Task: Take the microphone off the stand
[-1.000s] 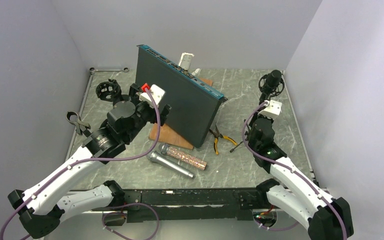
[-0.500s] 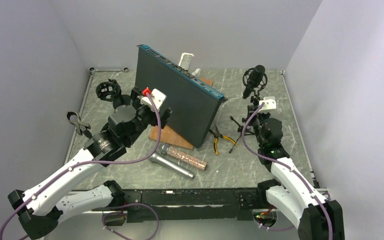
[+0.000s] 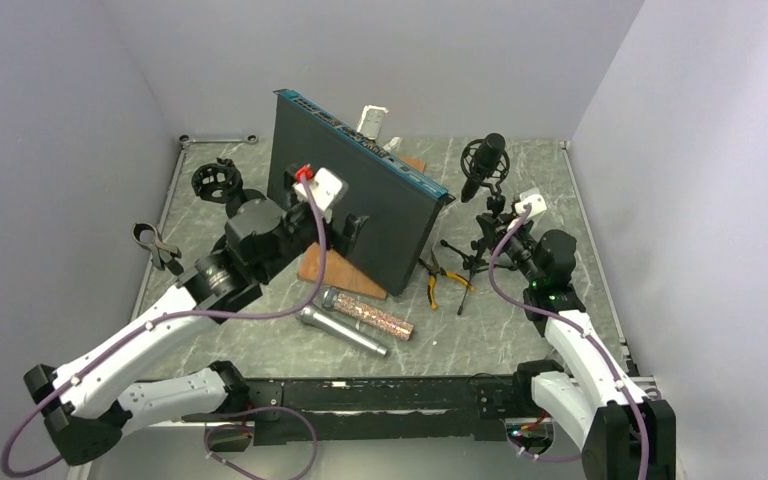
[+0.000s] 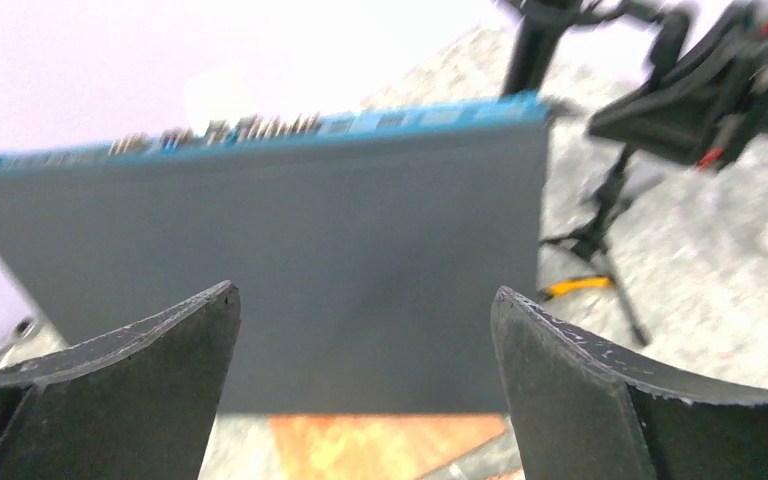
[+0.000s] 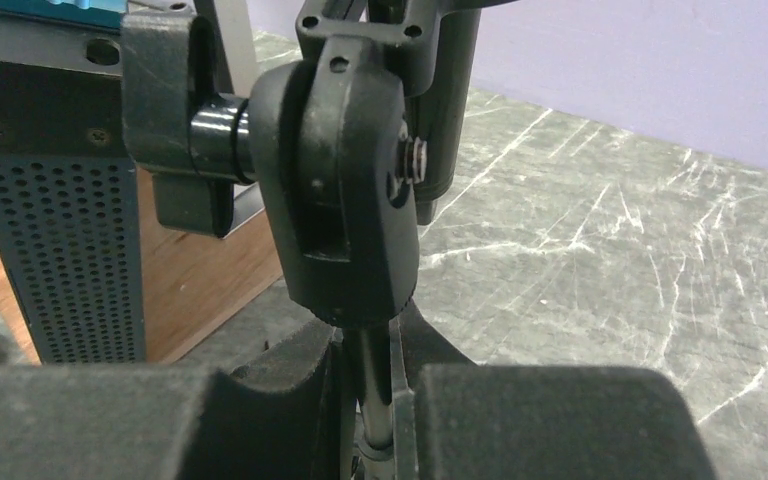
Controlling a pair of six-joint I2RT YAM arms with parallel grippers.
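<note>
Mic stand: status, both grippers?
Right gripper shut on stand pole. Left gripper open, facing dark box. Microphone in mount, not yet removed.

Robot lab test cell. Plain pale panels [image 3: 390,60] close in three sides around a grey marble-patterned tabletop [image 3: 460,340]. White-and-black left arm [image 3: 140,345] and right arm [image 3: 580,345] are bolted to a black rail [image 3: 400,395] at the near edge, with purple cables [image 3: 312,270] looped along them. Mixed props are laid out: dark rack unit [image 3: 360,200], wooden board [image 3: 335,270], pliers [image 3: 432,280], two handheld mics [image 3: 365,315], and a microphone [image 3: 484,160] on a small stand [image 3: 457,249].
</note>
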